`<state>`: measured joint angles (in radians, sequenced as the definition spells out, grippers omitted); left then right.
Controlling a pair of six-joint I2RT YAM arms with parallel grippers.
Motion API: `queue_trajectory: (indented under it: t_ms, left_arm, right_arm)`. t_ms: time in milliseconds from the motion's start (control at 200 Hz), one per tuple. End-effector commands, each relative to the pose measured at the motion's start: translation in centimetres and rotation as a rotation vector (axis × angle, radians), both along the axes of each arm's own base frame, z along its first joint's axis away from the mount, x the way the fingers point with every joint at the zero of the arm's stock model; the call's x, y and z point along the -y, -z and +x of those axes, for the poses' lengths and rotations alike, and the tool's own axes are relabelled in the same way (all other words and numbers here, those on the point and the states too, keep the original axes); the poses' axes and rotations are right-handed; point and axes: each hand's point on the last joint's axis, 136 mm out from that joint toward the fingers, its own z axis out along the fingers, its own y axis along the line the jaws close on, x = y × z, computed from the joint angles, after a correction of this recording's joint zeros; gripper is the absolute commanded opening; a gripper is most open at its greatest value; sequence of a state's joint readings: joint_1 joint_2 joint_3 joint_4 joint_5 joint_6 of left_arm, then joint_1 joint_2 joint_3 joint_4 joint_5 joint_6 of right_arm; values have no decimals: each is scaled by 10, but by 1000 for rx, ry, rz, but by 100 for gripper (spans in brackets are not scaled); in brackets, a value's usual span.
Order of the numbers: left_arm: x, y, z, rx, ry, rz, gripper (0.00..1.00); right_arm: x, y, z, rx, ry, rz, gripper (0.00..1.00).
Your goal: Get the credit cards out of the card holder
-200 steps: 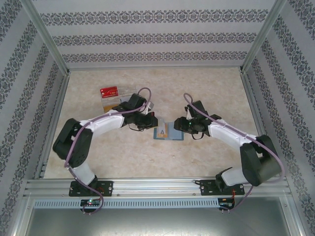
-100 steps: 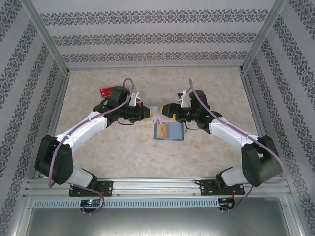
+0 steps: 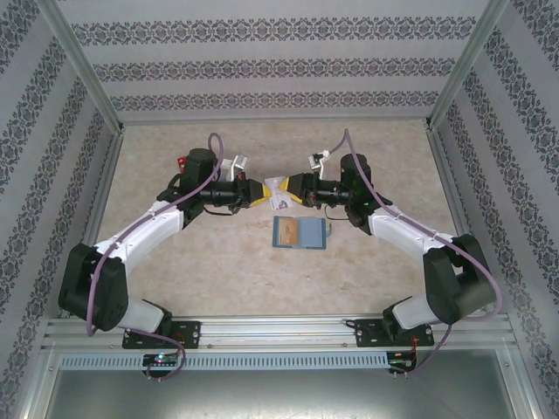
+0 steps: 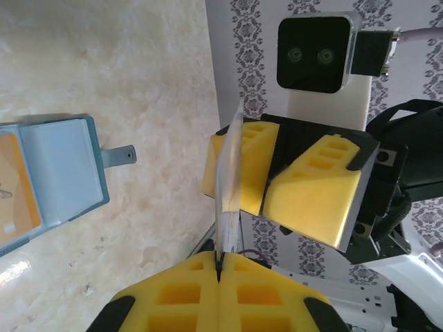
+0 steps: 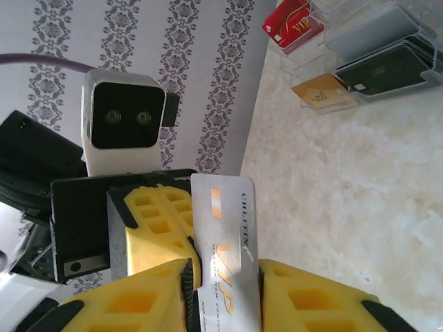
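Card holder (image 3: 300,233) on marbled table (image 3: 218,262), patterned walls (image 3: 279,61)

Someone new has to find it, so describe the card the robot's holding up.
Over the table, the left gripper and right gripper meet. The card sits between them, pale silver with gold VIP lettering, unlike the orange one in the card holder.
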<state>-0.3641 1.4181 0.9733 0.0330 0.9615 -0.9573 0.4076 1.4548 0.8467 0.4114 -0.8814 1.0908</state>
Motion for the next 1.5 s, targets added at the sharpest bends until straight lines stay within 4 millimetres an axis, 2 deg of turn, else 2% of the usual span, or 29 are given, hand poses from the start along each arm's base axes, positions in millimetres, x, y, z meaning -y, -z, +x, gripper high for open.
queue_trajectory:
  t_ms: [0,105,245,425,604,769,874,1029,1089,1184,1289,1354,1499]
  left_arm:
    - [-3,-22,1,40,-22,-66,0]
    - [-5,-28,4,44,-55,-92,3]
    - [-7,-37,8,50,-103,-130,15]
    - [-8,-40,15,38,-153,-162,25]
    - [-9,-38,19,41,-173,-168,23]
    - [-8,-36,21,47,-170,-166,9]
    - [-10,-27,23,50,-179,-116,0]
    - [-25,-3,26,47,-215,40,0]
    - [-31,2,29,46,-226,79,0]
    - [-48,7,38,65,-261,174,0]
    - [-76,11,46,115,-307,370,0]
    - [-92,7,53,183,-324,497,0]
    - [-116,-4,68,308,-301,717,0]
  right_arm:
    - [-2,-24,3,36,-3,63,26]
    - [-7,-25,1,16,-7,72,18]
    - [-10,-26,1,-3,10,83,9]
    - [-15,-26,3,-23,24,102,7]
    - [-17,-22,5,-38,32,104,7]
    - [-15,-13,6,-33,44,77,12]
    - [-9,0,8,-42,70,30,26]
    - [15,37,14,-63,151,-130,58]
    - [27,52,16,-63,190,-209,67]
    - [44,68,19,-51,241,-314,78]
    - [59,78,24,-20,290,-408,92]
    - [66,82,26,6,312,-449,98]
    - [66,82,31,74,293,-485,98]
